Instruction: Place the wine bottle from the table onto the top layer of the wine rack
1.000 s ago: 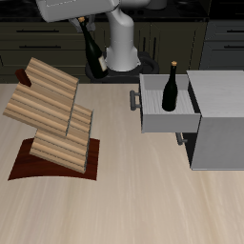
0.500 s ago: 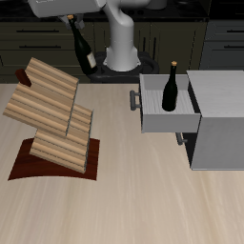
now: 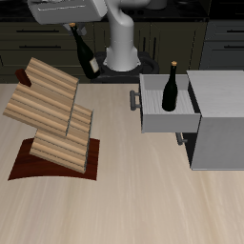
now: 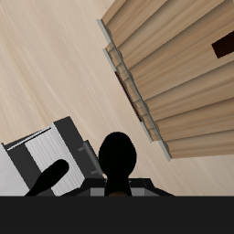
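Note:
My gripper (image 3: 73,23) is shut on the neck of the wine bottle (image 3: 85,51), a slim dark bottle that hangs tilted in the air behind the wine rack (image 3: 52,119) and above its height. The top layer (image 3: 52,81), the uppermost grooved light-wood slab, lies below the bottle and nearer the table's front edge. In the wrist view the held wine bottle (image 4: 117,161) shows end-on as a black shape, with the rack's slabs (image 4: 174,69) beyond it. The table (image 3: 143,195) is pale wood grain.
A look-alike dark bottle (image 3: 171,88) stands upright in the open drawer (image 3: 152,112) of a grey metal cabinet (image 3: 221,119). The rack rests on a dark reddish-brown base (image 3: 24,160). The robot's white base (image 3: 122,43) stands at the table's back.
The gripper has carried the bottle sideways from in front of the robot's base toward the rack. The bottle's tilt has shifted slightly. The bottle in the drawer has not moved.

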